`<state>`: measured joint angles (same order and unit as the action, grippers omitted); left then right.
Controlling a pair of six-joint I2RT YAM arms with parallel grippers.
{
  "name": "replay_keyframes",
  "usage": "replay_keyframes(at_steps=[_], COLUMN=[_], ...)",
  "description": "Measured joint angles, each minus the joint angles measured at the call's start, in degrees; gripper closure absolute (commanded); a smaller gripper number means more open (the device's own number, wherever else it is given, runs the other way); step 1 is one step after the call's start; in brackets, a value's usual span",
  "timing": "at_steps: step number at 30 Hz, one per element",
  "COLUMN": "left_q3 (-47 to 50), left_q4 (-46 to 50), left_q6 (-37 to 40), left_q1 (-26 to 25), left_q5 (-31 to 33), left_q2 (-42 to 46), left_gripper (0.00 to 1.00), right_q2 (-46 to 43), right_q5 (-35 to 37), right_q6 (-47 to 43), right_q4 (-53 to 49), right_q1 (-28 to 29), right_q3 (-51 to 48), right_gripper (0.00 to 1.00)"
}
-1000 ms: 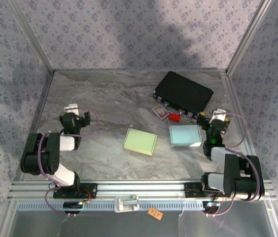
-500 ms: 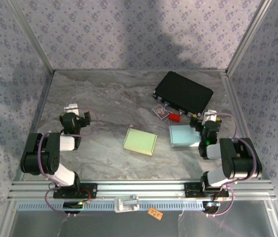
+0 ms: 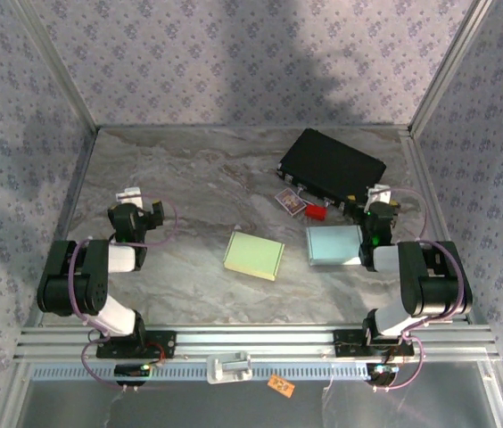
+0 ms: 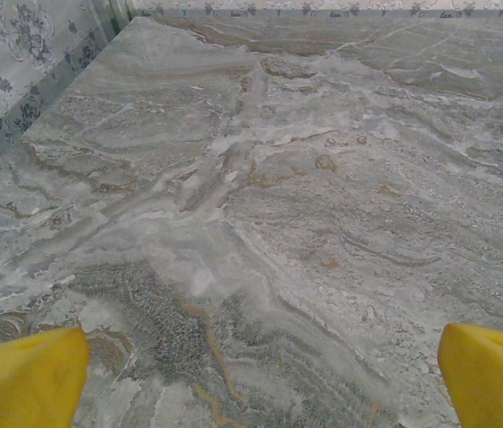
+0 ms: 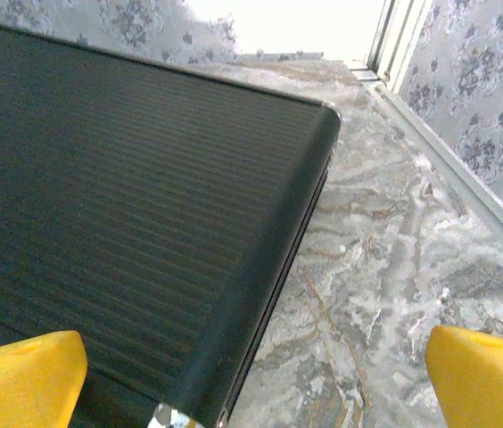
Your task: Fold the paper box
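marble table point(image 3: 189, 178), black case point(image 3: 332, 167) at far right. the pale blue paper box point(image 3: 334, 245) lies flat, long axis left-right, just left of and nearer the bases than the right gripper point(image 3: 374, 205), which gapes empty and faces the case. yellow-green box point(image 3: 254, 255) lies mid-table. left gripper point(image 3: 142, 202), also agape, is well apart.

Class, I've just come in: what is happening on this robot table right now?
Nothing is held yet. The right fingers stand open at a near corner of the black case, close to the pale blue paper piece. The left fingers, also open, face the bare marble table, apart from everything. The yellow-green paper piece lies flat and untouched in the middle. No folding has begun.
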<state>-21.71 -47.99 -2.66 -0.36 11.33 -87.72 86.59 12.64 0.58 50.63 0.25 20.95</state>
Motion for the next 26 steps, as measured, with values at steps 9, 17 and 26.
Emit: replay_keyframes(at_steps=[9, 17, 26], left_q3=[0.0, 0.0, 0.0], left_q4=[0.0, 0.0, 0.0], left_q6=[0.0, 0.0, 0.0], left_q1=[0.0, 0.0, 0.0], left_q5=[0.0, 0.0, 0.0], left_q2=[0.0, 0.0, 0.0], left_gripper=[0.0, 0.0, 0.0], right_q2=[0.0, 0.0, 0.0], right_q5=[0.0, 0.0, 0.0], right_q6=[0.0, 0.0, 0.0], right_q4=[-0.6, -0.6, -0.7], right_q1=[0.0, 0.0, 0.0], right_q3=[0.0, 0.0, 0.0], right_gripper=[0.01, 0.01, 0.01])
